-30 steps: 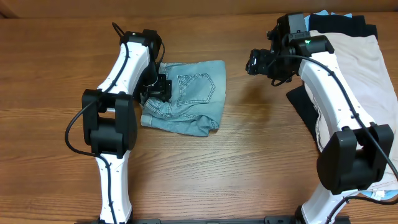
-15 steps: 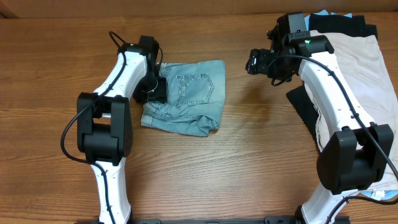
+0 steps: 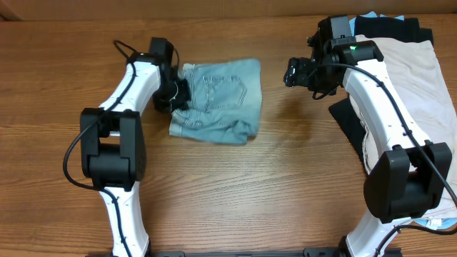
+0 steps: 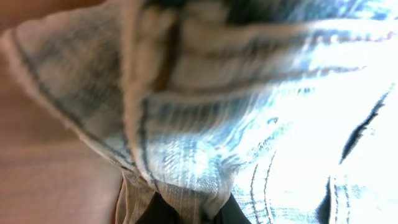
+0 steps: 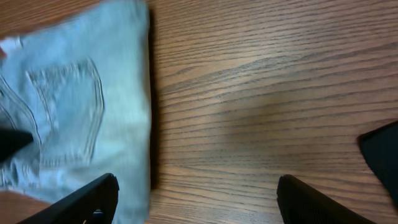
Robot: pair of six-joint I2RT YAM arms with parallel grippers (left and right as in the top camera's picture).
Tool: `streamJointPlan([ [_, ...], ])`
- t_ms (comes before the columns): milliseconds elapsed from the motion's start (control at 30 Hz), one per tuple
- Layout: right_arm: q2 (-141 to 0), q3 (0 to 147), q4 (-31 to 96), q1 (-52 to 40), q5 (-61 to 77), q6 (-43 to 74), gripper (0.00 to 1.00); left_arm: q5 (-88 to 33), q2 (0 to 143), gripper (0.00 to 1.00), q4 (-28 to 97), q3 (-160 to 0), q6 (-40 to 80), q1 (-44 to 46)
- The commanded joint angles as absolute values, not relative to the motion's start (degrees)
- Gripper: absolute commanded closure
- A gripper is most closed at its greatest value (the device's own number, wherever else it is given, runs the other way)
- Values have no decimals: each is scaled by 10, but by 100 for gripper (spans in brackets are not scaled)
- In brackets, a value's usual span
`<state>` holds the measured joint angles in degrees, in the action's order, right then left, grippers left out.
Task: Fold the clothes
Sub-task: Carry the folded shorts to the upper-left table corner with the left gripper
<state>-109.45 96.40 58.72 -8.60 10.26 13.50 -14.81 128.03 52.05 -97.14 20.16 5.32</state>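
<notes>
Your L gripper [image 3: 178, 96] was clamped on the edge of the shorts [image 3: 221, 100] nearest it. The L wrist cam showed a thick fold of denim [image 4: 186, 155] drawn down between the jaws, which were nearly closed on it, so I'd call that a real pinch, not a brush. The rest of the shorts lay on the table [image 3: 285, 185], spreading away from that gripper toward the R arm. A patch pocket faced up, and the bundle looked doubled over already.

Your R gripper [image 3: 291, 71] hung over bare wood w/ its jaws wide apart and nothing in them. In its wrist cam the shorts [image 5: 74, 106] sat ahead of the fingers [image 5: 93, 198] and off to the L-arm side. The free edge was near but not touching. The beige garment [image 3: 414, 78] and black garment [image 3: 389, 30] lay behind that gripper, partly under its arm.

Handling, as I judged it:
- Denim is stiffish and heavier than the other pieces.
- It should hold a crease and drag on the wood rather than slide.
- A one-sided pull will likely skew the whole bundle, not just the top layer.

Where to grab:
- Go for the stitched thick parts, i.e. waistband, cuffed hem or side seam, since they give the pads something to bite.
- A mid-panel pinch would prob. lift one layer only.
- For the R side, the free edge opposite your L grip looked like the best hold.
</notes>
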Motion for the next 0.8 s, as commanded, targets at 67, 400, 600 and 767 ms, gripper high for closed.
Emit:
streamJointPlan([
  [67,-1085,975,587,-83,99,133,15,-183,1357,96,409,-943,335,-50],
  [400,-1085,975,580,-83,99,135,15,-191,1357,96,331,-942,603,-254],
  [600,-1085,975,571,-83,99,135,15,-191,1357,96,331,-942,716,-330],
  [767,-1086,975,567,-83,99,135,15,-181,1357,96,263,-942,718,-340],
])
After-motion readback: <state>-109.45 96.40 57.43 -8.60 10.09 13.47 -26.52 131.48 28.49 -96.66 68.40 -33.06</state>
